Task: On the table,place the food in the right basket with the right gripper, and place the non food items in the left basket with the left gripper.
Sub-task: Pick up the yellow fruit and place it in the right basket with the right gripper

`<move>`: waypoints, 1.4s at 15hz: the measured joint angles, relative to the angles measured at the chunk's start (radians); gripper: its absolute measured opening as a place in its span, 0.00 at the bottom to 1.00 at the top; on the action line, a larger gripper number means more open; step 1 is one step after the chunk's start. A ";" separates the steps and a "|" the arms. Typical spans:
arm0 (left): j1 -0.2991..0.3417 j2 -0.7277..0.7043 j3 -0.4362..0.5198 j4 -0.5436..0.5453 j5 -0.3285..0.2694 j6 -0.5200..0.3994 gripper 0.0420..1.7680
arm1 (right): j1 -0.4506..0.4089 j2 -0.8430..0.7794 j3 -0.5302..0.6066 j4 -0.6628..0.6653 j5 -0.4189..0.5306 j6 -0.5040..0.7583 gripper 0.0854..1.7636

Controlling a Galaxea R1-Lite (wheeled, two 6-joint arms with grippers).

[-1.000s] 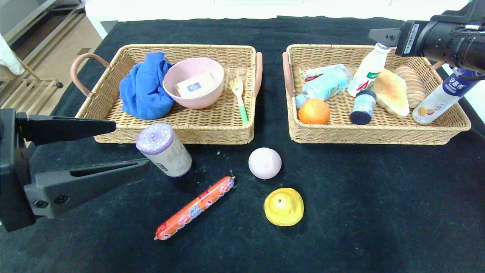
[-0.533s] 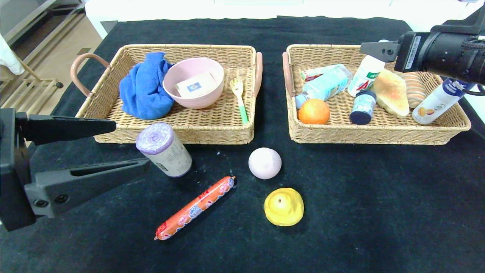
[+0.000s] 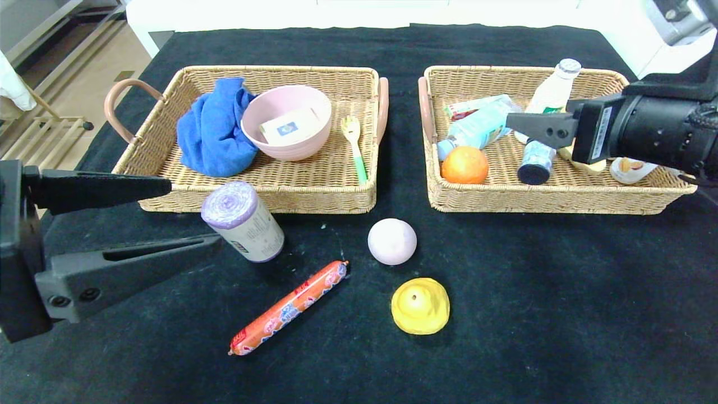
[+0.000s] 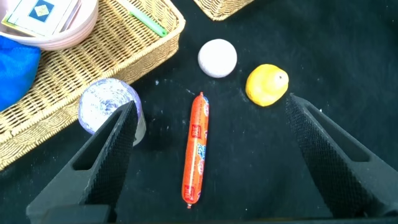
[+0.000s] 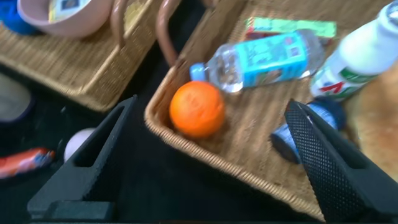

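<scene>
Right gripper above right basket, empty-jawed.

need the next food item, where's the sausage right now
In the head view the sausage lies on the black table, in front of the left basket, between the purple roll and the yellow piece.

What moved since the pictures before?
The right gripper, open and empty, swung from the right basket's far corner toward the robot and inward, now over the bottles. The left gripper stayed open by the bag roll. Sausage and other items stayed put.
</scene>
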 joint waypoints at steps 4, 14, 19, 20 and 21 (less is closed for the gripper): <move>0.000 0.000 0.000 0.000 0.000 0.000 0.97 | 0.078 -0.048 0.119 -0.031 0.021 -0.029 0.96; 0.000 0.001 0.000 0.000 -0.001 0.000 0.97 | 0.266 -0.060 0.267 -0.049 0.001 -0.031 0.96; 0.000 0.001 0.000 0.000 -0.002 0.000 0.97 | 0.354 -0.029 0.357 -0.173 -0.052 -0.029 0.96; 0.000 0.001 0.000 0.001 -0.001 0.000 0.97 | 0.372 -0.020 0.372 -0.188 -0.066 -0.030 0.96; 0.000 0.001 0.000 0.001 -0.002 0.000 0.97 | 0.388 -0.008 0.388 -0.213 -0.078 -0.031 0.96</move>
